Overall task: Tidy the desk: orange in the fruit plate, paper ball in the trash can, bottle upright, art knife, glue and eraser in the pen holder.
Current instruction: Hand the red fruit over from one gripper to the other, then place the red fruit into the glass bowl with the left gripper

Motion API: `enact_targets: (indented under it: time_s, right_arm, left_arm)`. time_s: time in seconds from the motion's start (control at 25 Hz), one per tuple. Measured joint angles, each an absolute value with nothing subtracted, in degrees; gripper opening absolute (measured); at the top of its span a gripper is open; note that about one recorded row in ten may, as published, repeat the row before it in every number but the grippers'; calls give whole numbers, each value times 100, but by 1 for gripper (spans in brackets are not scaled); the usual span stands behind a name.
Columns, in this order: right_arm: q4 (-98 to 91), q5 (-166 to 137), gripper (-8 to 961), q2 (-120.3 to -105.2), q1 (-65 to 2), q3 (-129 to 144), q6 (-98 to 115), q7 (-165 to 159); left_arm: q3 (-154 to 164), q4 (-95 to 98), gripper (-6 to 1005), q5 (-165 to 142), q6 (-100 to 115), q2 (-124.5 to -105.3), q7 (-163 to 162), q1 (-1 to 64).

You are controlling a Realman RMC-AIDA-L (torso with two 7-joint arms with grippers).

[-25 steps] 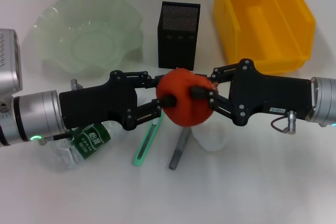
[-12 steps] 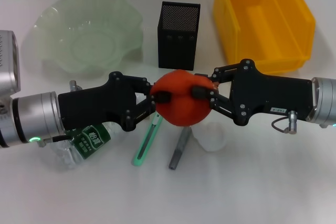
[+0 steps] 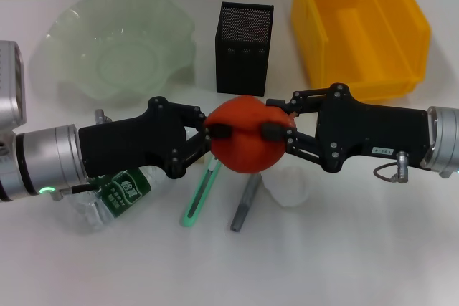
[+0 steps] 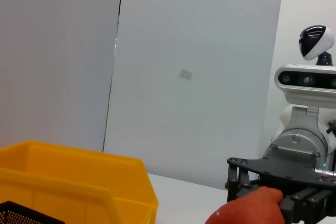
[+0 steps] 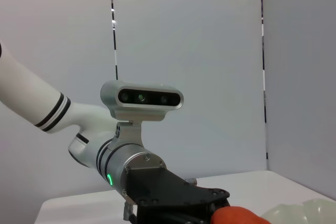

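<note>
Orange (image 3: 244, 142) aloft above the desk, clamped between left pincer (image 3: 212, 144) and right pincer (image 3: 276, 131)

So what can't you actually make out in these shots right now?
- Bottle, head view: mostly hidden under the left gripper and its arm.
- Eraser: not identifiable in any view.
- Orange underside: hidden, so right gripper finger contact below is unclear.
- Wrist views: desk items cut off by frame edges.

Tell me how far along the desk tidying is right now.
Nothing looks finished. In hand: the orange, held above the desk between the left pincer and right pincer, not yet in the fruit plate. Left: the bottle still lies down, the paper ball and two slim tools remain on the desk.
</note>
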State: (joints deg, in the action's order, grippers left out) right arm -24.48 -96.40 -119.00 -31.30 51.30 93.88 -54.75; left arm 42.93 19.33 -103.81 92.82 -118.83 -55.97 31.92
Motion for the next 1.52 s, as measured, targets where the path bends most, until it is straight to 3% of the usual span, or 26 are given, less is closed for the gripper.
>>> enact_targets:
  time_s: [0.24,0.44,0.68,0.92,1.52]
  right_arm:
    - [-2495,-9645,314,-11882,-3115,5132,9378,-5614]
    - [-2508,-9661,540,-11866,-3111,5132,9319,-5706]
    - [-2665,-9905,738,-11830,-3037,5098,9282,-5945]
    - [-2728,-9947,813,-11797,-2814,5133,9015,-5987]
    - [-2681,-10029,812,-11816,-2651,5107,8646,-5964]
  left_arm:
    - [4282,1933,60,-10372,9282,-11883,-5651,3207]
    - [4277,1933,59,-10362,9282,-11883,-5652,3225]
    - [4271,1937,59,-10138,9251,-11882,-5652,3227]
    - [4263,1978,59,-9994,9248,-11869,-5672,3207]
    - [4224,1990,60,-9603,9241,-11856,-5721,3189]
